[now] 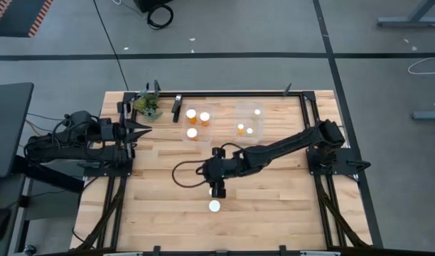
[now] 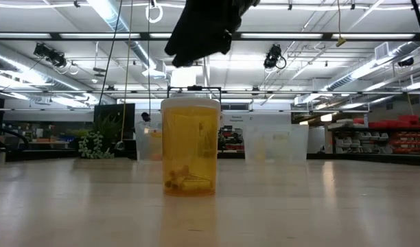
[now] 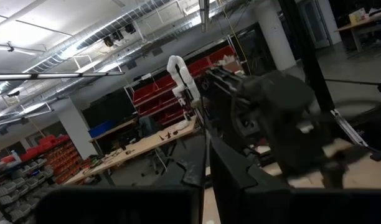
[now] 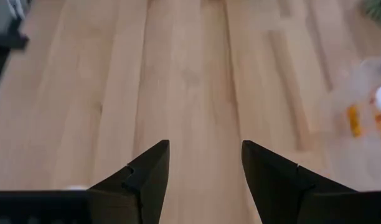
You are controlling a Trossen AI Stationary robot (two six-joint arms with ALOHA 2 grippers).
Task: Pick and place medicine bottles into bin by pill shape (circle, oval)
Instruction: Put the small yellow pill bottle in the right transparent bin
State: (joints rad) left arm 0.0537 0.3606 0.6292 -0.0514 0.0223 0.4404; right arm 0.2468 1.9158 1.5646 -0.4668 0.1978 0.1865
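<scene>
mid-table, right gripper [image 1: 217,190] fingers spread, just beside two bottles [image 1: 215,206]; left gripper [image 1: 143,131] fingers together at edge.

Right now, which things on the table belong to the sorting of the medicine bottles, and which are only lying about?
Belongs to the job:
- two bottles on the bare wood
- left bin, three bottles inside
- right bin, three bottles inside
- right pincer, open and empty, above one of the two bottles

Only lying about:
- small green plant at the table's far edge
- left pincer, shut, waiting at the left side

Small green plant [image 1: 147,105] at the wooden table's [image 1: 168,213] far-left corner, grey floor [image 1: 224,35]
</scene>
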